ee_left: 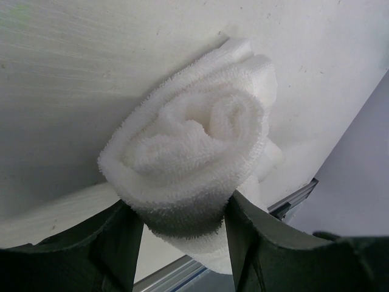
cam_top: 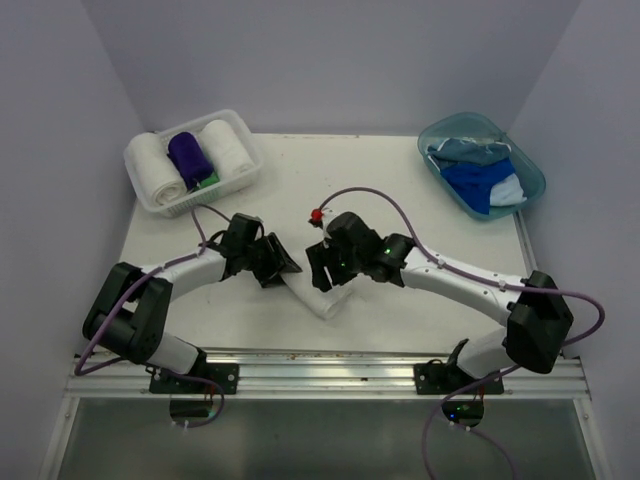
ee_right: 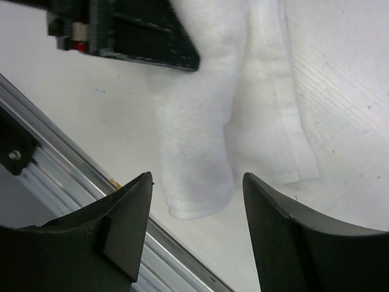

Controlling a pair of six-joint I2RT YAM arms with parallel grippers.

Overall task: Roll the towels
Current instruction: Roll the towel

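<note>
Near the surface's (cam_top: 340, 160) front edge lay a rolled white towel (ee_left: 200, 140). The left tool (ee_left: 182, 213) was clamped across one end, hiding it from above. The right tool (ee_right: 196, 179) hung over the other end, fingers apart, gripping nothing. Far left, a lattice basket (cam_top: 232, 182) held two white rolls (cam_top: 155, 170), a purple roll (cam_top: 190, 155) and seemingly a green one (cam_top: 207, 182). Far right, a teal tub (cam_top: 538, 178) held blue towels (cam_top: 480, 185).

White-tubed links (cam_top: 455, 276), bulky black joints (cam_top: 538, 322), looped with purple cables (cam_top: 372, 192); dotted with small green lights (cam_top: 386, 247); red knob (cam_top: 317, 214) at right wrist
</note>
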